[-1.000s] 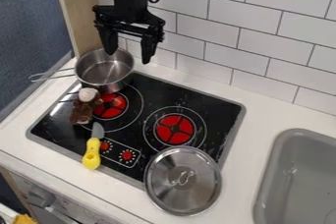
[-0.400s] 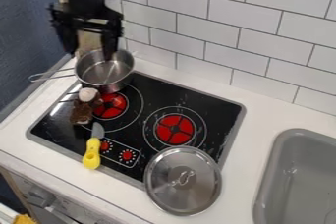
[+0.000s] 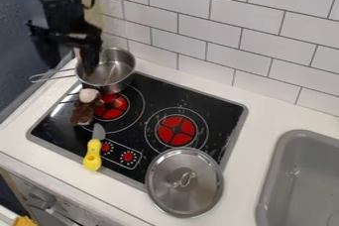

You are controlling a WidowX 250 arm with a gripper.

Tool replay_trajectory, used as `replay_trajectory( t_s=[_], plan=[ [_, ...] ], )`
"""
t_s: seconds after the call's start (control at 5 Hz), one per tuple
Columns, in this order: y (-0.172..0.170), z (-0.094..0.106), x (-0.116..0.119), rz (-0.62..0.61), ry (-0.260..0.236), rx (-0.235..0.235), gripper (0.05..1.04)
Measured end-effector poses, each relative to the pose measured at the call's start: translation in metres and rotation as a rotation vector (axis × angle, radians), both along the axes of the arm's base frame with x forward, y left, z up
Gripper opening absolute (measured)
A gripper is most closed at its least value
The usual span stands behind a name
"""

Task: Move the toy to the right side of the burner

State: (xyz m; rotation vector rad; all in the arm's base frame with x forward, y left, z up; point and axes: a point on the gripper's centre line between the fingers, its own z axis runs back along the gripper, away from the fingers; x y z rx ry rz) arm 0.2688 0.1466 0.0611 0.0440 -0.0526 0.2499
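Note:
My gripper (image 3: 71, 66) hangs at the upper left, open with nothing between its fingers, above the pot's left side and its handle. Below it, the brown plush toy (image 3: 82, 113) with a pale head lies on the left part of the black cooktop. The toy touches the left edge of the left red burner (image 3: 111, 107). A second red burner (image 3: 176, 130) is to the right, nearer the middle of the cooktop.
A steel pot (image 3: 111, 74) stands at the cooktop's back left corner, its handle pointing left. A yellow-handled knife (image 3: 92, 154) lies in front of the toy. The steel lid (image 3: 184, 183) rests over the front right edge. A grey sink (image 3: 301, 185) is at the right.
My gripper has moved left, from behind the pot to above its left side. The toy, pot, knife and lid have not moved.

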Motion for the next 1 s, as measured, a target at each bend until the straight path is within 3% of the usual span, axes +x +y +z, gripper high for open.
replay_trajectory(
  t_s=[0.2,0.4,0.8,1.0],
  plan=[
    [0.000,-0.007,-0.006,-0.005,-0.004,-0.018,1.001],
    [-0.003,-0.023,-0.013,-0.041,0.032,-0.042,1.001],
    [-0.005,-0.051,-0.011,-0.034,0.084,-0.025,1.001],
    [-0.008,-0.058,-0.009,-0.039,0.095,-0.019,0.948]
  ],
)
